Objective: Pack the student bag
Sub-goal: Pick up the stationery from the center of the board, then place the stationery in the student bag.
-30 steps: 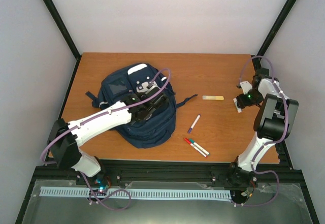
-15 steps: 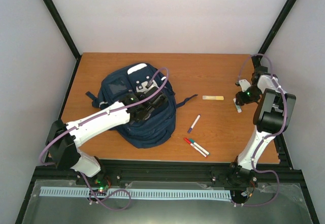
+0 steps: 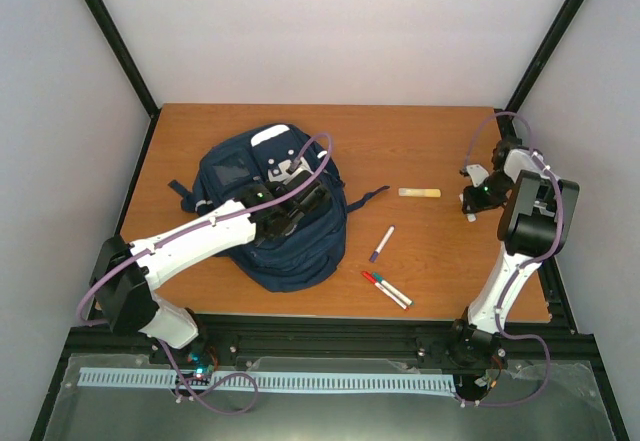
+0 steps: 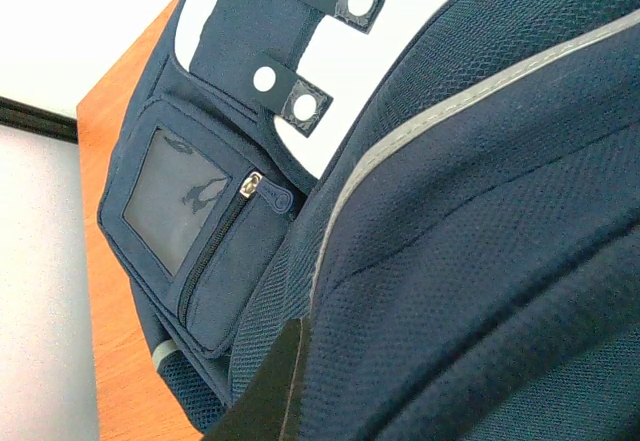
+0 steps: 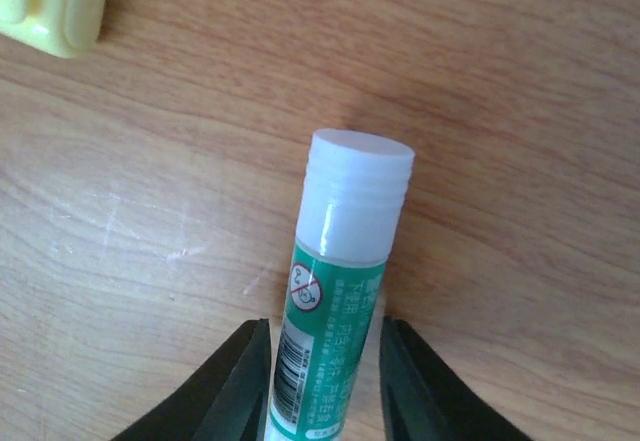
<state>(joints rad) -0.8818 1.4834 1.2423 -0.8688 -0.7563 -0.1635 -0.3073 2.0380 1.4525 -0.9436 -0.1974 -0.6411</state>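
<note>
The student bag (image 3: 290,259), navy with a white patch (image 4: 340,71), lies flat on the left of the table. My left gripper (image 3: 298,201) rests on top of it, shut on a fold of its fabric. Only one dark finger (image 4: 262,396) shows in the left wrist view; the other is hidden under the cloth. At the right edge my right gripper (image 3: 468,205) is low over the wood. Its jaws (image 5: 325,346) are closing around a green-and-white glue stick (image 5: 345,251) lying on the table.
A yellow highlighter (image 3: 419,192) (image 5: 45,1) lies just left of the right gripper. A purple-tipped marker (image 3: 382,243) and two more markers (image 3: 386,289) lie between the bag and the right arm. The bag's strap (image 3: 368,197) trails to the right.
The right gripper has lowered slightly toward the table and its jaws have narrowed onto the glue stick. The left arm and the bag have stayed put.
</note>
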